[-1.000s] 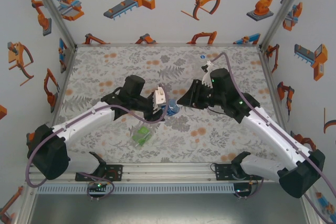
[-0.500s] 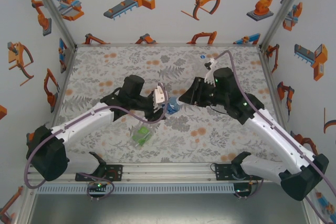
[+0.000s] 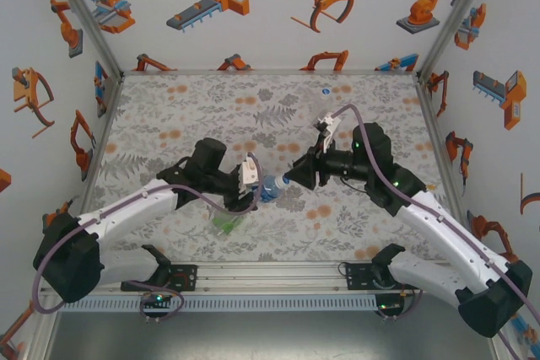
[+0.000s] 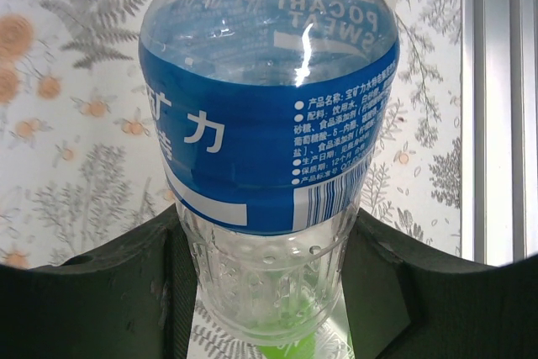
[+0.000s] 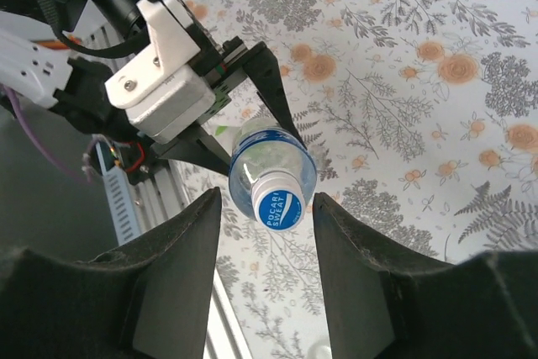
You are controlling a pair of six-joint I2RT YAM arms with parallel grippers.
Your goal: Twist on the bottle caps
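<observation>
1. At the middle of the floral-patterned table (image 3: 169,107), the left gripper (image 3: 257,190) is clamped on the lower body of the small clear plastic bottle with the blue label (image 4: 269,124), with the bottle's neck pointing toward the right arm.
2. A round white screw cap with blue print (image 5: 279,206) sits on that bottle's neck.
3. The right gripper (image 5: 267,199) brackets the cap, its jaws parted with a slim gap on each side.
4. Just beside the left gripper, toward the near edge, a small clear bottle with a green label (image 3: 226,222) lies on the table.
</observation>
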